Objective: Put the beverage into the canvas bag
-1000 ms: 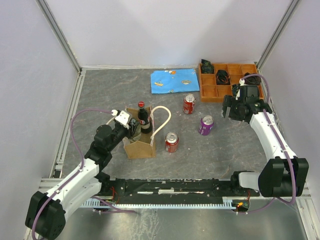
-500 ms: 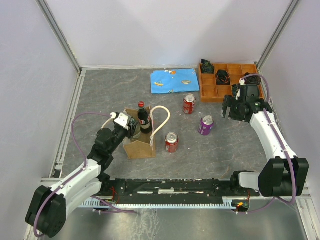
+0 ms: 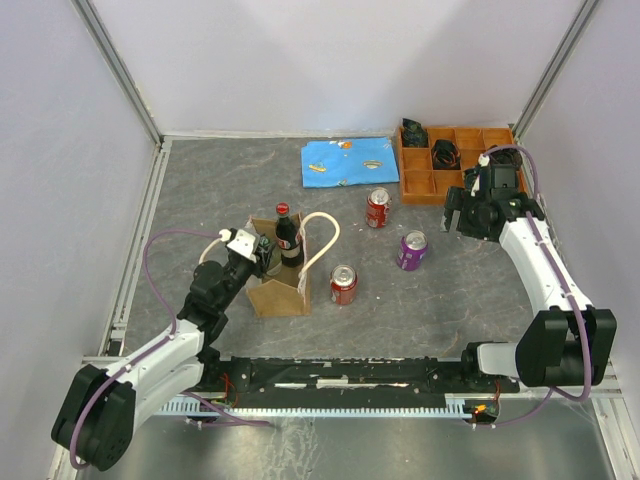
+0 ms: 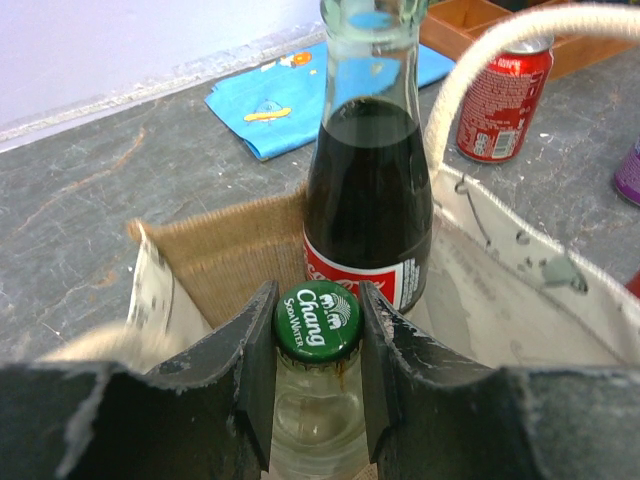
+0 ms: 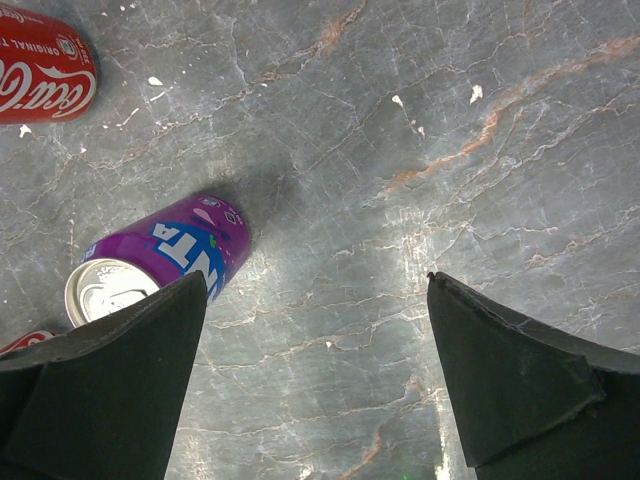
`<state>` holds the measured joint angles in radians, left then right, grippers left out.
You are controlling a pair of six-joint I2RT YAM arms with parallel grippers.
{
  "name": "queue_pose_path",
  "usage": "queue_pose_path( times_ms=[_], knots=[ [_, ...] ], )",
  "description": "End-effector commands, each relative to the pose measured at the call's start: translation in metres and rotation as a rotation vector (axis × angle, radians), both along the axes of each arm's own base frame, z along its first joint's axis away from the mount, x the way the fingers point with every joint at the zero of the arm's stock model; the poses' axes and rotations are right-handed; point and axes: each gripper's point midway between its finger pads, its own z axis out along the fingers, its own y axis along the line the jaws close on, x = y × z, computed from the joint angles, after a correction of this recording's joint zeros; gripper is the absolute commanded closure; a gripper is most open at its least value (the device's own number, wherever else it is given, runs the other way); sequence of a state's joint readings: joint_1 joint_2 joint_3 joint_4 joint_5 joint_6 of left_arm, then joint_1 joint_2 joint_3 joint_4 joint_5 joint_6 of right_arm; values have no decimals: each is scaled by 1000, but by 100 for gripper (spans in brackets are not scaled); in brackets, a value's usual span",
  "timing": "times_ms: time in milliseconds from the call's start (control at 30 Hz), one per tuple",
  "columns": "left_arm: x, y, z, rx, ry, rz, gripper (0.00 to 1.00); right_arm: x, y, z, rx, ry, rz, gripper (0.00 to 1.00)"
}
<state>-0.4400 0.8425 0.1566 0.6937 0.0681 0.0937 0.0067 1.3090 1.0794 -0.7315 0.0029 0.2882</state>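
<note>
**Two bottles upright at the bag, left jaws on the green-capped one**

Your left gripper [image 4: 317,322] is partly closed, clamped on the neck of a clear soda-water bottle [image 4: 314,425] just under its green "Chang" cap, one finger on each side. The bottle stands with its long axis vertical and the cap pointing up, near the canvas bag's [image 3: 278,296] left end in the top view. The wrist view shows its body down between the bag walls; how deep it sits you cannot tell. Right behind it, inside the same bag, a dark cola bottle [image 4: 368,200] also stands upright, neck up, next to the cream handle loop [image 3: 325,235].

Your right gripper [image 5: 315,282] has its jaws spread wide and holds nothing. It hangs over bare table [image 5: 420,130], with a purple can [image 5: 165,255] standing just off one finger. One red can [image 3: 343,284] stands right of the bag and another [image 3: 378,208] farther back. A blue cloth [image 3: 348,162] and an orange tray [image 3: 418,188] lie at the far edge.
</note>
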Motion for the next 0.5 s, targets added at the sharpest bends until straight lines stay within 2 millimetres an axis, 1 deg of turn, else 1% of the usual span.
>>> queue_pose_path(
  times_ms=[0, 67, 133, 200, 233, 267, 300, 400, 467],
  knots=[
    [2, -2, 40, -53, -148, -3, 97, 15, 2, 22, 5, -60, 3, 1],
    [2, -4, 39, -50, -137, -17, 96, 17, 3, 23, 10, -62, 2, 1],
    [0, -7, 37, -43, -119, -34, 78, 19, 4, 23, 15, -65, -1, 1],
    [-4, -9, 35, -39, -105, -53, 56, 19, 5, 22, 19, -66, -2, 1],
    [-6, -10, 34, -36, -99, -62, 48, 19, 5, 22, 19, -65, -4, 1],
    [-7, -11, 31, -33, -85, -71, 37, 19, 4, 21, 19, -63, -7, 1],
    [-9, -11, 31, -31, -80, -75, 30, 19, 5, 20, 20, -64, -5, 1],
    [-13, -10, 38, -32, -83, -80, 20, 18, 5, 18, 21, -59, -6, 1],
    [-16, -9, 46, -34, -88, -85, 17, 18, 5, 16, 22, -57, -8, 1]
  ],
)
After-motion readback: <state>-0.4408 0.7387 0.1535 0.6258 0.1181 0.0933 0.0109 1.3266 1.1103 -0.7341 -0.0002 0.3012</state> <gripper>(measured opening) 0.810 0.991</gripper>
